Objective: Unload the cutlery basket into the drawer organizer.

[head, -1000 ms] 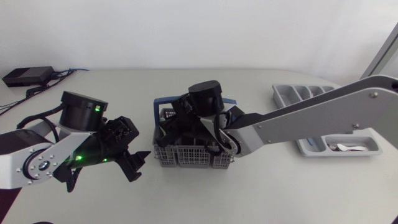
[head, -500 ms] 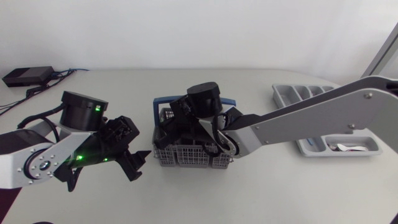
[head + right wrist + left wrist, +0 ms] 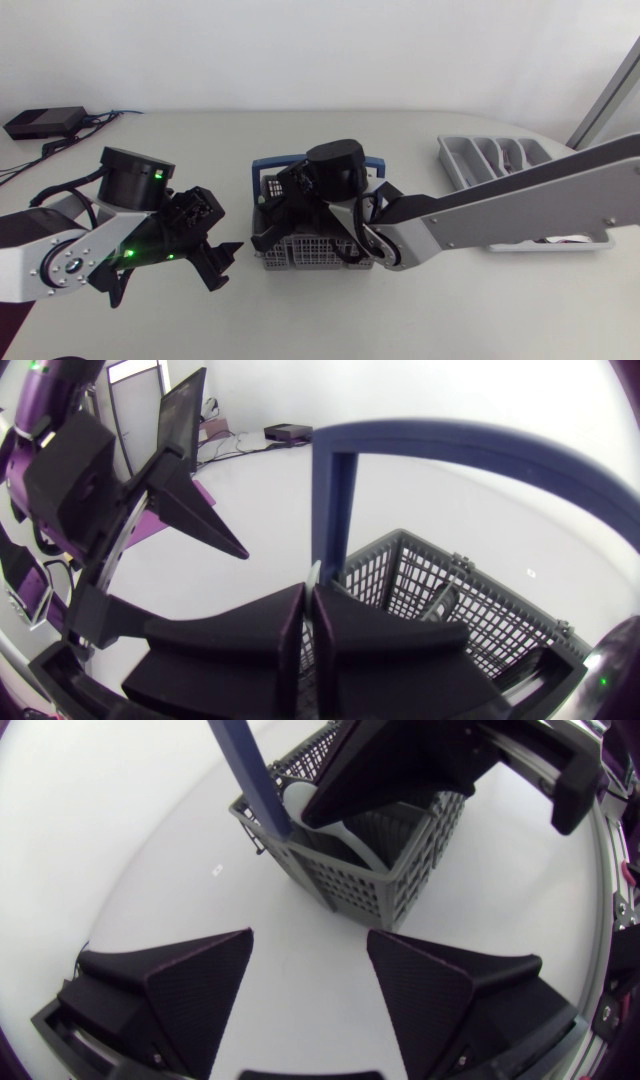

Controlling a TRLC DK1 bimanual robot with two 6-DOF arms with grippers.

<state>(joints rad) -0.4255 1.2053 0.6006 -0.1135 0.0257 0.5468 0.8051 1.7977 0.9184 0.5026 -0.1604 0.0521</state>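
Left jaws gape released, cutlery basket [image 3: 372, 880] just ahead; right jaws clenched together inside it, beside its blue handle [image 3: 335, 510].

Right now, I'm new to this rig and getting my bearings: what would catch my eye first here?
The right arm stretches across the table, its pincer shut and dipped into the grey mesh basket with the blue handle at the middle. The left pincer lies open just beside that basket, pointing at it, and the grey organizer sits at the table's far right.
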